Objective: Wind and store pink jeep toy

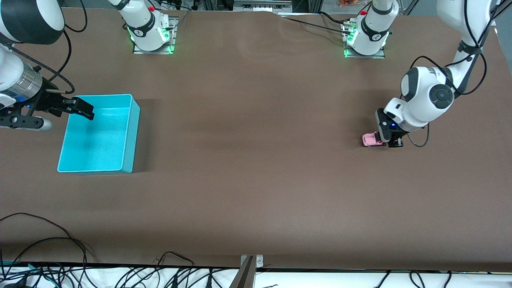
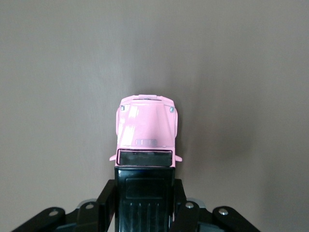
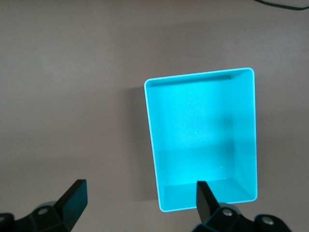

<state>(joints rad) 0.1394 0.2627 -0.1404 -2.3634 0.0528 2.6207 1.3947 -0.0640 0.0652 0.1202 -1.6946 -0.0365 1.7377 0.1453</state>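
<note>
Now left pincer [image 1: 390, 141] clamps pink jeep toy [image 1: 371, 139]; right pincer [image 1: 82, 109] spread over cyan bin [image 1: 120, 100].

A brown table [image 1: 256, 160] carries a cyan bin [image 1: 98, 162] and the pink jeep toy [image 1: 371, 139].

The small boxy pale-pink toy jeep with a black roof and dark windscreen [image 2: 147, 145] stands upright on its wheels on the brown counter [image 1: 256, 160], well apart from the open rectangular cyan plastic bin [image 1: 128, 132], toward the left arm's end. Its black roof section sits clamped between the fingers of the left tool [image 2: 145, 205]; its pink bonnet juts out, apparently level.
</note>
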